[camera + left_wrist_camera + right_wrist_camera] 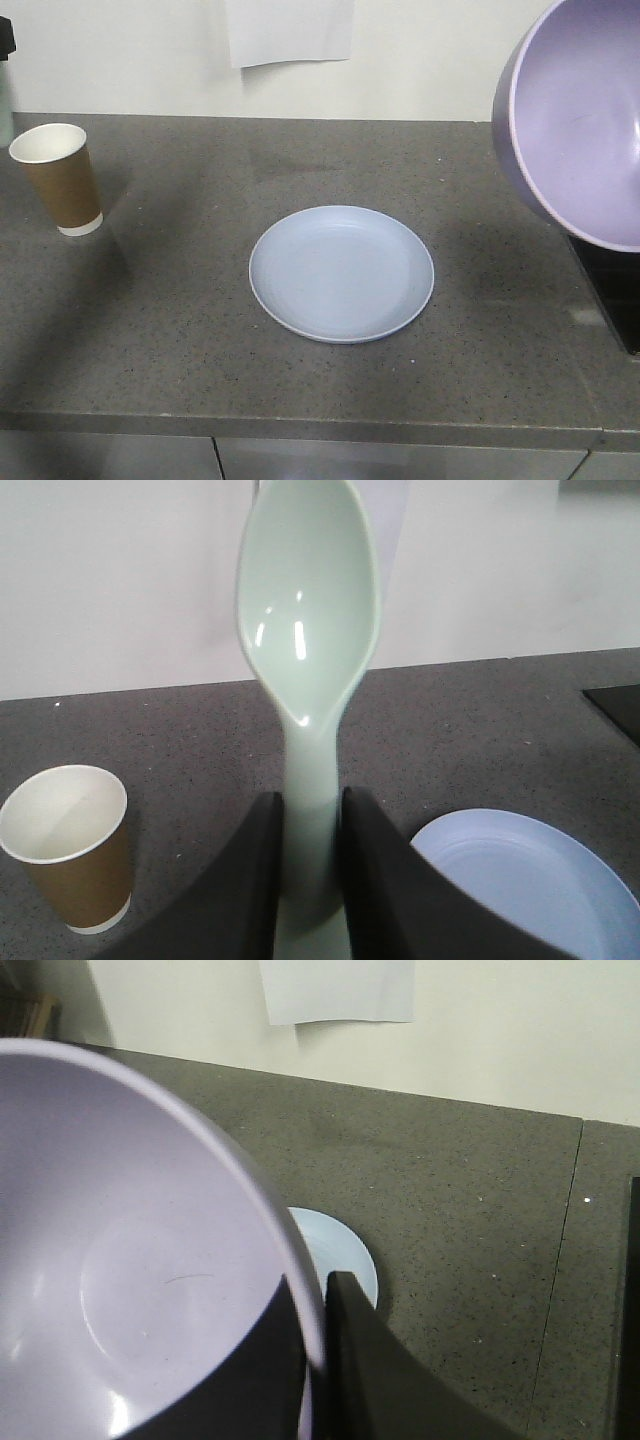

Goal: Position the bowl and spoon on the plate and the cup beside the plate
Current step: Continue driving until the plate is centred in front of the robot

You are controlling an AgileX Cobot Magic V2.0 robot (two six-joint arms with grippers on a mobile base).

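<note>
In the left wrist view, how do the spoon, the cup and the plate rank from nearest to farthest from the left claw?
1. The spoon: held upright between the fingers of the left claw.
2 and 3. The cup, low on the left, and the plate, low on the right: both stand apart on the counter, too close to rank.

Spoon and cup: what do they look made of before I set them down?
The pale mint-green spoon, clamped in the left gripper, looks like smooth glossy plastic: sharp light glints in its scoop. The brown cup looks like matte paper: dull brown wall, white rolled rim and white base band.
</note>
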